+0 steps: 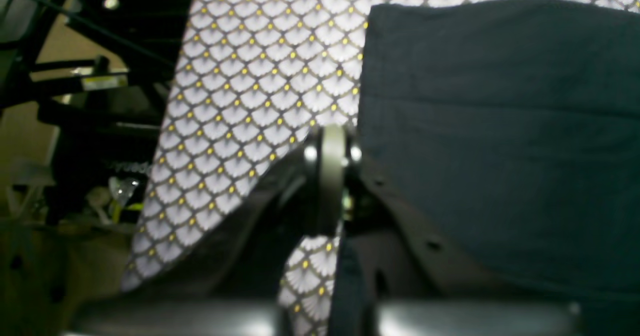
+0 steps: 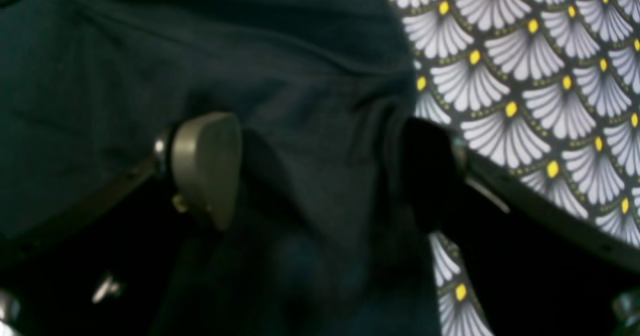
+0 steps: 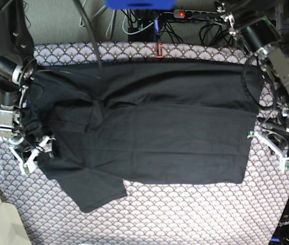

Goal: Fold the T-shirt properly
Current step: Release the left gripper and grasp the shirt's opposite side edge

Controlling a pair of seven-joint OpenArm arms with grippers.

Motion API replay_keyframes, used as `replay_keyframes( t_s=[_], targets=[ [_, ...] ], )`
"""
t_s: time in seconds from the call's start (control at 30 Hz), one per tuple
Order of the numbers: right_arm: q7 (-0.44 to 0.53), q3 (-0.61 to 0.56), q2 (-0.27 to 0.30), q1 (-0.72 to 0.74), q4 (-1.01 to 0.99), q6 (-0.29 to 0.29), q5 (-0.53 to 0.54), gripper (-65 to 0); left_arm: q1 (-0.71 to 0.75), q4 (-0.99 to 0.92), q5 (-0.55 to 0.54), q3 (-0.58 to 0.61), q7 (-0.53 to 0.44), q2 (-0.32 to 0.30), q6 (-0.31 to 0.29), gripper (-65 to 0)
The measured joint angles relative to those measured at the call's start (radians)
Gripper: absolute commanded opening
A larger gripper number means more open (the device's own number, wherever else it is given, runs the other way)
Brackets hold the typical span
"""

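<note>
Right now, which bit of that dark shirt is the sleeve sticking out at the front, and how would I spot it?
Start with the patterned tablecloth covering the table, then the black T-shirt spread wide across it. Follow its near edge toward the base view's left: the short sleeve pokes out diagonally there, the only flap breaking the straight hem.

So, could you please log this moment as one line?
left hand shut beside hem | right hand open, straddling sleeve edge | plain dark charcoal cotton T-shirt partly folded
</note>
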Motion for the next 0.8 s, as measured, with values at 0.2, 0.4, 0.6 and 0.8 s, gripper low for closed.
replay_keyframes(
  t_s=[0.2, 0.4, 0.6, 0.8],
  targets=[
    [0.0, 0.0, 0.0, 0.001, 0.0, 0.0, 0.0, -14.3, 0.012, 0.014, 0.0, 0.0, 0.0, 0.0, 0.0, -65.0],
    [0.0, 0.0, 0.0, 0.005, 0.0, 0.0, 0.0, -15.4, 0.032, 0.014, 0.008, 0.0, 0.002, -0.002, 0.003, -65.0],
    [0.0, 0.0, 0.0, 0.002, 0.0, 0.0, 0.0, -27.9, 0.029, 0.014, 0.004, 0.0, 0.001, 0.001, 0.003, -65.0],
    [0.002, 0.0, 0.0, -0.001, 0.0, 0.0, 0.0, -47.6, 0.026, 0.014, 0.003, 0.0, -0.008, 0.001, 0.004, -65.0]
  ],
)
